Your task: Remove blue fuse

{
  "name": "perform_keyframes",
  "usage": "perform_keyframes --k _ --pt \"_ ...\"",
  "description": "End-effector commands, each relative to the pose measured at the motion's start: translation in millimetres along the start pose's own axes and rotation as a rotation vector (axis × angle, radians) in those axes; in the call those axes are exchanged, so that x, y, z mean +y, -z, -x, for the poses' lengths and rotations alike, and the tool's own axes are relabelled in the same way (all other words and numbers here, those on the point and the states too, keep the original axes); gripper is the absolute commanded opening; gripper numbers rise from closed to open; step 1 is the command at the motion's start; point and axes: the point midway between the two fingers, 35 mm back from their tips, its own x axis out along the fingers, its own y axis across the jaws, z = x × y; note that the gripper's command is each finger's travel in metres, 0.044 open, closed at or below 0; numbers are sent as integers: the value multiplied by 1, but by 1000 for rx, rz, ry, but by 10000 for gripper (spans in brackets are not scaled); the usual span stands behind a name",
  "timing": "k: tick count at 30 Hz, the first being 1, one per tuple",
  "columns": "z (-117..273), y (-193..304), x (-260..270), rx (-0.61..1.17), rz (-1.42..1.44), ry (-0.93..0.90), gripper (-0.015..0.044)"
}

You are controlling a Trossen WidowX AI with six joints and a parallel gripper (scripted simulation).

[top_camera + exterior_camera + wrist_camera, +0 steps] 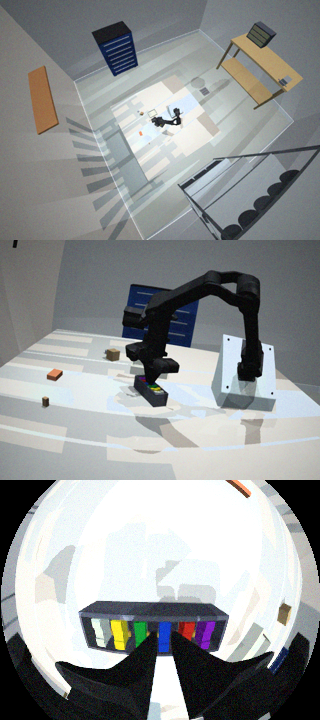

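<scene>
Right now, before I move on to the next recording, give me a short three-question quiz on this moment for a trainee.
1. True or false: the blue fuse already lies in the tray.
2. In the wrist view, which fuse stands directly left of the blue one? A green, B white, C purple.
3. How many fuses does the block hold?

Key:
1. False. It stands in the block, with the fingertips of the gripper on either side of it.
2. A.
3. Six.
</scene>
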Motion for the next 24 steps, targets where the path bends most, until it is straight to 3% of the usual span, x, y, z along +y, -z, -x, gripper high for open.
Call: perform_keyframes --k 1,7,24 --pt "0 0 0 0 1 0 41" --pt "0 0 0 0 1 0 1" --pt "7 0 0 0 0 0 0"
